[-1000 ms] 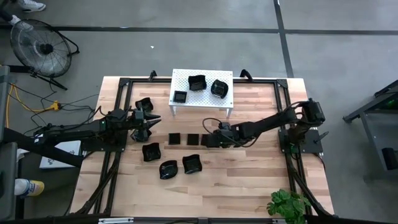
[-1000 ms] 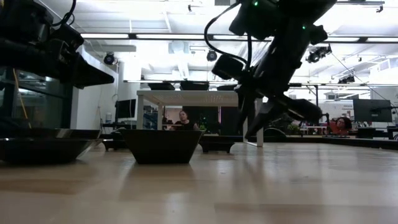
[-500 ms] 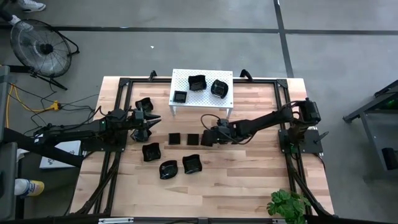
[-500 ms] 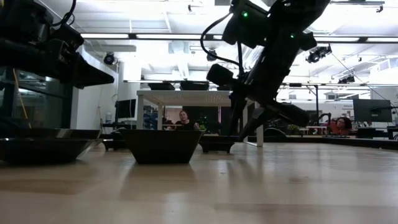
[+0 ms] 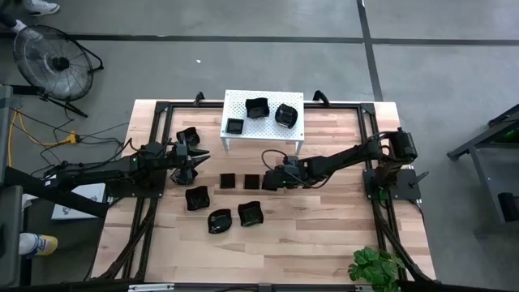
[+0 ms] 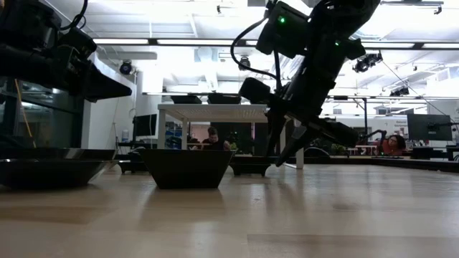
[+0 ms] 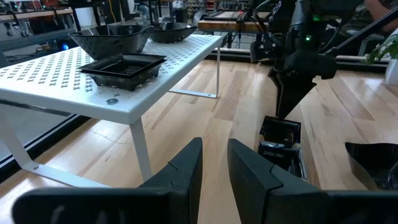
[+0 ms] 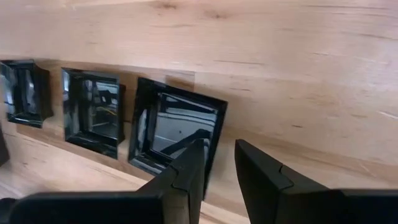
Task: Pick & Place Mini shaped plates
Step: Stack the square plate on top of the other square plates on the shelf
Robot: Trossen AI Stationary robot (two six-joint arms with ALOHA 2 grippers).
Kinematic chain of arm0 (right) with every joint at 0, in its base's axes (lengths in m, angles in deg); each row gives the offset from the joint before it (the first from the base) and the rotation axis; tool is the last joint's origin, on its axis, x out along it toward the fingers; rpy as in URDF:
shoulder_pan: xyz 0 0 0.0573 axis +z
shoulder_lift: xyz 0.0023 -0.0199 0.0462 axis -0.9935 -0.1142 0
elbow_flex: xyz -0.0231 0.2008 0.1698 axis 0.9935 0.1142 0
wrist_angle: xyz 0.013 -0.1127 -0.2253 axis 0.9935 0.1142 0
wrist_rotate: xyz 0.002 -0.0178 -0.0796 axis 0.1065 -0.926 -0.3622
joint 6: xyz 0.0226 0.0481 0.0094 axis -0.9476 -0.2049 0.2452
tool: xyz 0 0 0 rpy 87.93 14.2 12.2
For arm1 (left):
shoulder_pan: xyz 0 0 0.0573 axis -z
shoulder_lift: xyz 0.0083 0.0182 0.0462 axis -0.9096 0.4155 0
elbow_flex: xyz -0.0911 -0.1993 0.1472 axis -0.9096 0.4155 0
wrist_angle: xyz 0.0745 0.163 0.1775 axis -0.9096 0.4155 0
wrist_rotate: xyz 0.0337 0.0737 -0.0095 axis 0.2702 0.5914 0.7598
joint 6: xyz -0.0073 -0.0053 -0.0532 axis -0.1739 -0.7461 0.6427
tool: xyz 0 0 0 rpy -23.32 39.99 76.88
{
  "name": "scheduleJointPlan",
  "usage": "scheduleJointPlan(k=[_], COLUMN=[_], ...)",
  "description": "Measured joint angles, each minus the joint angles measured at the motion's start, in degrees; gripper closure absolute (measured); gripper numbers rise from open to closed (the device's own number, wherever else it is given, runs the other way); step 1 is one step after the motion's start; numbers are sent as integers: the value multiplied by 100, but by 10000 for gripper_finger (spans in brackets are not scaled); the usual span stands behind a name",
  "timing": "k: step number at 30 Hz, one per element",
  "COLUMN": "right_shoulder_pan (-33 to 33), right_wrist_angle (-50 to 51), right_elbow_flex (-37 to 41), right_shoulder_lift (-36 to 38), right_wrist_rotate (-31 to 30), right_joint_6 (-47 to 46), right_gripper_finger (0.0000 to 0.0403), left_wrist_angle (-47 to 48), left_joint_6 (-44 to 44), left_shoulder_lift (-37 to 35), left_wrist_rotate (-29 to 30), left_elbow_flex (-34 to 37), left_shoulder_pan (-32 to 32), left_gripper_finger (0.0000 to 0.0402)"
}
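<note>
The right end effector (image 8: pixel 214 163) hangs over a square mini plate (image 8: pixel 175 132) on the desk (image 5: pixel 324 227), fingers slightly parted around its edge, not yet pinching. The left end effector (image 7: pixel 214 163) waits at the left, narrowly parted and empty.

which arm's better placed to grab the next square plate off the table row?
Right. The right gripper hangs directly over the end square plate of the row, fingers straddling its rim. The left gripper waits farther off, near the white stand.

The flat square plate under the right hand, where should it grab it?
On a raised rim, coming straight down. The square plate lies flat on the table, so only its thin edge gives a hold. The right hand already straddles one rim, one finger on each side.
</note>
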Motion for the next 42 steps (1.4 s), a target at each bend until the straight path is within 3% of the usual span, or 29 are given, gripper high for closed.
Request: scheduleJointPlan(k=[42], right_shoulder_pan=[0], right_wrist_angle=[-454], right_elbow_flex=[-21], right_shoulder_lift=[-323], right_wrist_rotate=[246], right_joint_6=[329], right_gripper_finger=[318], left_wrist_angle=[-2], left_joint_6=[0], left_shoulder_lift=[-2], left_wrist_rotate=[0], left_elbow_flex=[0], left_shoulder_pan=[0], left_gripper_finger=[328])
